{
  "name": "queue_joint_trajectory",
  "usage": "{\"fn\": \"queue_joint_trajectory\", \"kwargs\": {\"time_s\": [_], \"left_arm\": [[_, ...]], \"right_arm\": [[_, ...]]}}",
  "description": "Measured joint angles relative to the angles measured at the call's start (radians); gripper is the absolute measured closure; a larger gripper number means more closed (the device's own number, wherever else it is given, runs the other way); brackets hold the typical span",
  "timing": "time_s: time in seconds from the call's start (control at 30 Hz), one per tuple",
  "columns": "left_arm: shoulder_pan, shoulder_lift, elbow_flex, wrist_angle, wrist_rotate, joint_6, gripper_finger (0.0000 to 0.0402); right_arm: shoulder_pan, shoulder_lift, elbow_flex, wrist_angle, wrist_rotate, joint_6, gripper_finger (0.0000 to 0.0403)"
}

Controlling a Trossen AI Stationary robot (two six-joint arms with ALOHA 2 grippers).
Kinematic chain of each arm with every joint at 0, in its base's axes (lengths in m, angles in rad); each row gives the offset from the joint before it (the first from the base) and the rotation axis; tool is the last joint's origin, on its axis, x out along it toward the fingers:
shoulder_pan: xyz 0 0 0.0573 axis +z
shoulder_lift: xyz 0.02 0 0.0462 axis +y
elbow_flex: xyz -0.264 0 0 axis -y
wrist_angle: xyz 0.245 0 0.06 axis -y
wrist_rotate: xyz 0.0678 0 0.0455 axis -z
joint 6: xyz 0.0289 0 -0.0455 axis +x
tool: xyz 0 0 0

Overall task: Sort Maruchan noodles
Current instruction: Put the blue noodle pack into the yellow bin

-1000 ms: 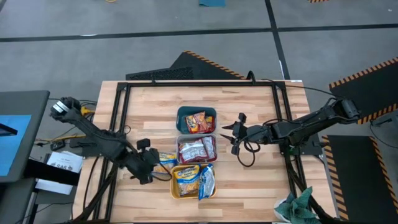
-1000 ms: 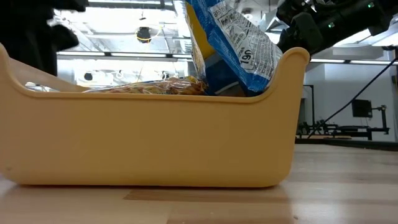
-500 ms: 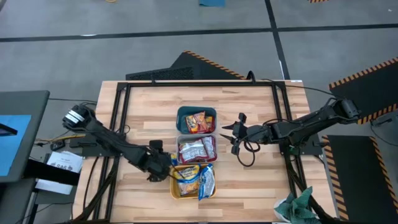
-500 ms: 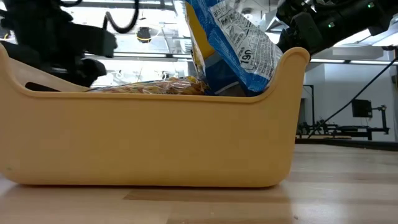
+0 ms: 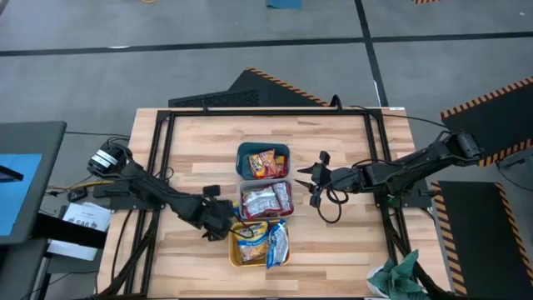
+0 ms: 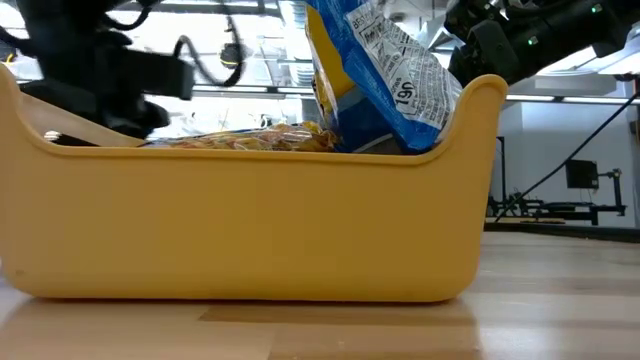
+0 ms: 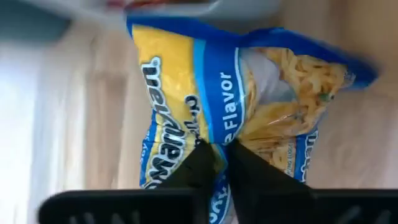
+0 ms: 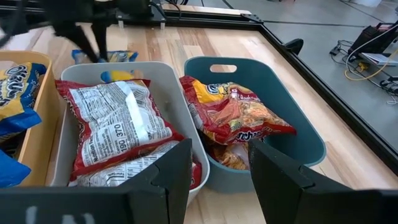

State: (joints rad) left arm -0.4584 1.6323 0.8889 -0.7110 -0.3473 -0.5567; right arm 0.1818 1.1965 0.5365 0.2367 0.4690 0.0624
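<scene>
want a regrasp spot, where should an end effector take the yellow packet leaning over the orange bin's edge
Take the yellow and blue packet by its raised top edge, coming straight down from above. It stands tilted against the right wall of the orange bin, well clear of the rim, so the flat upper part is free to pinch across its thin faces.

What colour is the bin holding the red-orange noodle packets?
Teal bin, clearest in the right wrist view.

I see three bins in a row mid-table (image 5: 191, 150): the far bin (image 5: 263, 161), the middle bin (image 5: 264, 200) and the near bin (image 5: 258, 243), each holding noodle packets. One packet (image 5: 278, 242) leans on the near bin's right wall. My left gripper (image 5: 220, 222) sits just left of the near bin, touching another packet (image 7: 217, 118); my right gripper (image 5: 314, 179) waits right of the middle bin.
</scene>
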Motion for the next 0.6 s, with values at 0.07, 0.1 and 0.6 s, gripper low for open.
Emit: {"fn": "queue_joint_trajectory", "kwargs": {"time_s": [0.07,0.1,0.6], "left_arm": [[-0.007,-0.029,-0.006,-0.064,-0.004,-0.039,0.0389],[-0.013,-0.047,-0.007,-0.096,-0.011,-0.066,0.0393],[-0.093,-0.385,0.148,-0.228,-0.258,-0.129,0.0401]], "right_arm": [[0.000,0.000,0.000,0.000,0.000,0.000,0.0223],[0.000,0.000,0.000,-0.002,0.000,0.000,0.0223],[-0.001,0.000,0.000,-0.019,0.000,0.016,0.0223]]}}
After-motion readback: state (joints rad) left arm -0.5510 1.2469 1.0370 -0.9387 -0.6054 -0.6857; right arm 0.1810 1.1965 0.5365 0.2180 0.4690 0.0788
